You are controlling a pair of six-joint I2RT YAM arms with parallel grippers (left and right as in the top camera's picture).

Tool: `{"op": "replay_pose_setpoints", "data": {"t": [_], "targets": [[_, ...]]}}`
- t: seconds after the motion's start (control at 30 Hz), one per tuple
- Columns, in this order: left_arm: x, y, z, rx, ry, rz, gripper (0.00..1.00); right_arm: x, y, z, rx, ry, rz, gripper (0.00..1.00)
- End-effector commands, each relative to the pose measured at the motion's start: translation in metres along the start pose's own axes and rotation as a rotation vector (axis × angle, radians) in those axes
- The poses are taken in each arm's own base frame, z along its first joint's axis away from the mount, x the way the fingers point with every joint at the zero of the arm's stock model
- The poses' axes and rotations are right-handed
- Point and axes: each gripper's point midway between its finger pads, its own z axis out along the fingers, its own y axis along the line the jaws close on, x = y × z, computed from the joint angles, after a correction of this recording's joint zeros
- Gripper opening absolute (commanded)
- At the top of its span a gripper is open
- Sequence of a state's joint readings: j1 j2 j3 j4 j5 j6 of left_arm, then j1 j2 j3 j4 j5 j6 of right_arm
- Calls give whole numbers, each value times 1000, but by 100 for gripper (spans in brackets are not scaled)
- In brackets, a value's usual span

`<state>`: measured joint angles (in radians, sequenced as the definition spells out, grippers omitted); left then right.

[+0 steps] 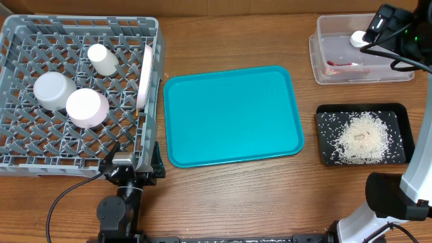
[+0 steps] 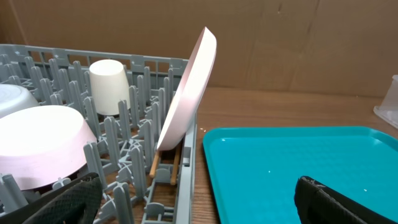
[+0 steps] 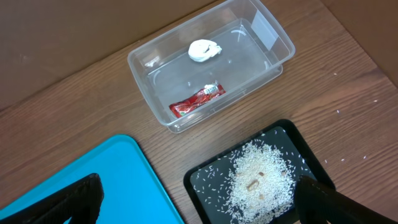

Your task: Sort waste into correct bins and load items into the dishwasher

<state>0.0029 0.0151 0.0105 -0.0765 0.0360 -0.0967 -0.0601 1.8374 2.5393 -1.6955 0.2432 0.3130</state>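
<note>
The left claw (image 2: pixel 198 186) gapes wide and holds nothing at the near right corner of the rack (image 1: pixel 67 25). The plate (image 2: pixel 189 93) stands on edge just ahead of it, with the chopsticks (image 2: pixel 154 163) below. The right claw (image 3: pixel 199 186), equally wide and holding nothing, hangs over the tabletop (image 3: pixel 348 93). Beyond it the wrapper (image 3: pixel 197 99) and paper wad (image 3: pixel 204 50) lie in the clear tub (image 3: pixel 143 68), and the rice (image 3: pixel 261 177) lies in the black tray (image 3: pixel 205 183).

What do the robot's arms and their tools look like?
Mostly black with round joints. The left tool has a silver block and a trailing black cable. The right arm has a white part, green lights and black cables. The right tool has thick black fingers.
</note>
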Motion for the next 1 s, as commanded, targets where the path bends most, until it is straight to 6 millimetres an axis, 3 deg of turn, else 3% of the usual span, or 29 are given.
{"op": "replay_pose_setpoints", "data": {"t": [0.0, 0.47, 0.57, 0.67, 0.97], "targets": [[0, 4, 0, -18, -7, 15, 100, -2, -2, -1, 6, -8, -3, 100], [0, 4, 0, -18, -7, 15, 100, -2, -1, 1, 7, -4, -4, 100], [0, 4, 0, -18, -7, 15, 100, -2, -3, -7, 0, -22, 0, 100], [0, 4, 0, -18, -7, 15, 100, -3, -7, -32, -24, -72, 9, 100], [0, 4, 0, -18, -7, 15, 100, 13, -30, -148, -150, -309, 41, 100]]}}
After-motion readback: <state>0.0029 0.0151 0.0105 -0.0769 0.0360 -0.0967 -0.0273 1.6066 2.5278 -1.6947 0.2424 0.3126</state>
